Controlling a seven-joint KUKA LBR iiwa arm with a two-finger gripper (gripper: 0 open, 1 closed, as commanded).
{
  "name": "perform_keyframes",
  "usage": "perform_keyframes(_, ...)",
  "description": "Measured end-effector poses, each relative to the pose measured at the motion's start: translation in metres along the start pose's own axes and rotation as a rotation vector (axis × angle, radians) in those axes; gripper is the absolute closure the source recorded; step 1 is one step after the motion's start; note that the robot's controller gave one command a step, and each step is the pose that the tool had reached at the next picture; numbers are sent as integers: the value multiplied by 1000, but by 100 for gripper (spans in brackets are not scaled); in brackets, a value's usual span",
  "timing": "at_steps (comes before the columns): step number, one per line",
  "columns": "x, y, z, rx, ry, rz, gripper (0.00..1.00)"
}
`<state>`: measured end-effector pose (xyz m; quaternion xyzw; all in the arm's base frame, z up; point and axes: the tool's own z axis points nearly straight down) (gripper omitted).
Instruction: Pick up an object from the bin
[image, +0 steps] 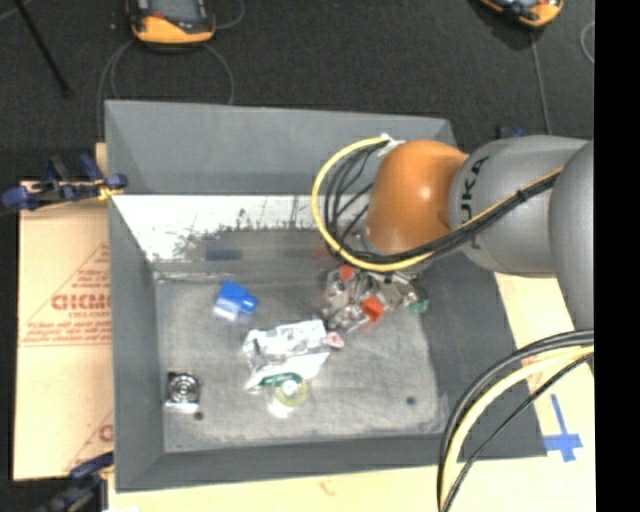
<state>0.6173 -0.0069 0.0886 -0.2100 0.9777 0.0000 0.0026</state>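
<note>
My gripper (345, 303) hangs low in the bin's upper middle, under the arm's orange cover, just right of and above a crumpled white packet with green print (285, 347). The packet's right end, with a small pink bit (337, 340), lies just below the gripper. A small red piece (372, 311) shows at the gripper's right side; I cannot tell whether it is a loose thing or part of the robot. A blue cap-like block (235, 300) lies to the left of the gripper on the bin floor.
A small shiny metal piece (182, 390) sits in the bin's lower left corner. A clear ring-shaped thing (288, 393) lies below the white packet. The arm and its cables cover the bin's upper right.
</note>
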Motion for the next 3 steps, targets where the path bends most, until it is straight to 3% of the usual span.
perform_keyframes(1,-1,0,1,2,-7,0,0)
perform_keyframes(2,0,0,0,0,0,0,100)
perform_keyframes(3,-1,0,1,2,-7,0,0)
